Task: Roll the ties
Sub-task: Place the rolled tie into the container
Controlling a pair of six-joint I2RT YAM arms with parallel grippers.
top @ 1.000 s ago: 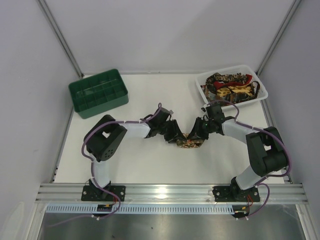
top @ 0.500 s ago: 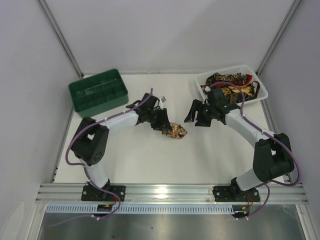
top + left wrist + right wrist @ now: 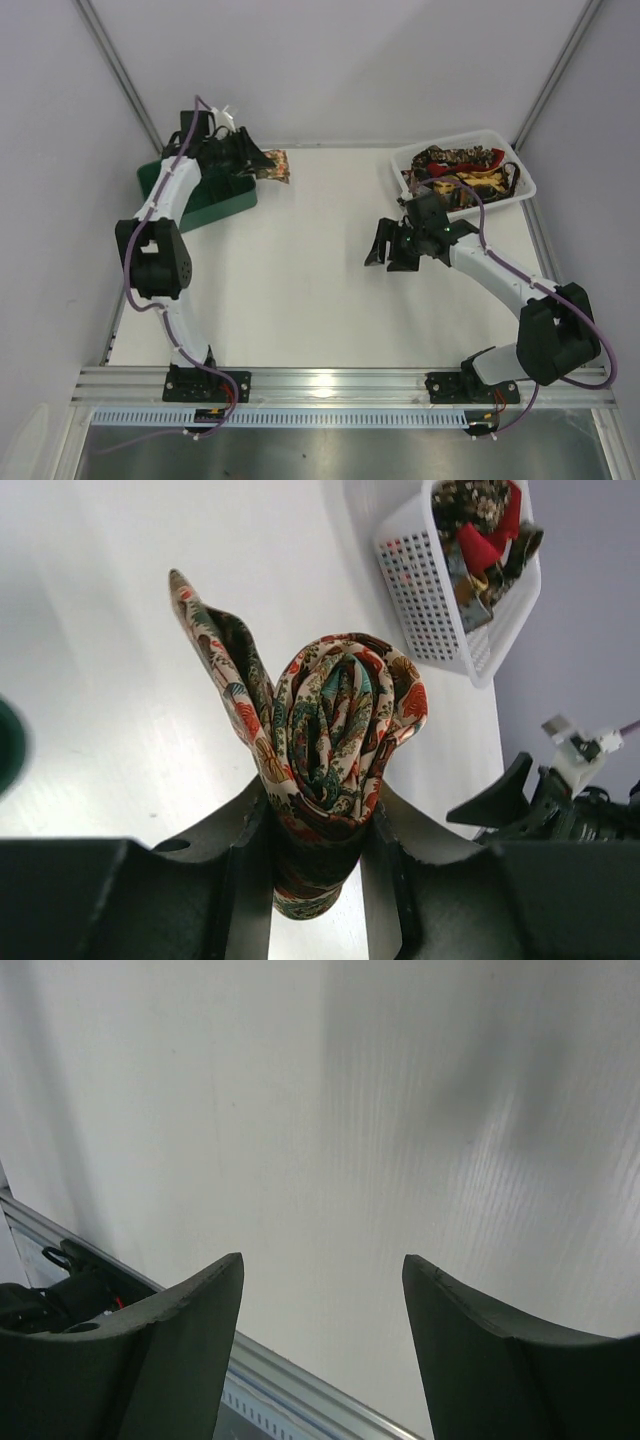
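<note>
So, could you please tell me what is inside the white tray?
The white tray holds a tangled heap of patterned ties; anything beneath the top layer is covered.

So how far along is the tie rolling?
Done: one tie is rolled into a tight coil. In hand: the left gripper clamps that roll, holding it near the green crate. Left: a heap of jumbled ties sits in the white tray; the right gripper hangs open and empty.

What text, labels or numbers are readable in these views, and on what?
None readable.
The crate and tray show no lettering.
The rolled tie and loose ties carry printed pattern only, no words.
</note>
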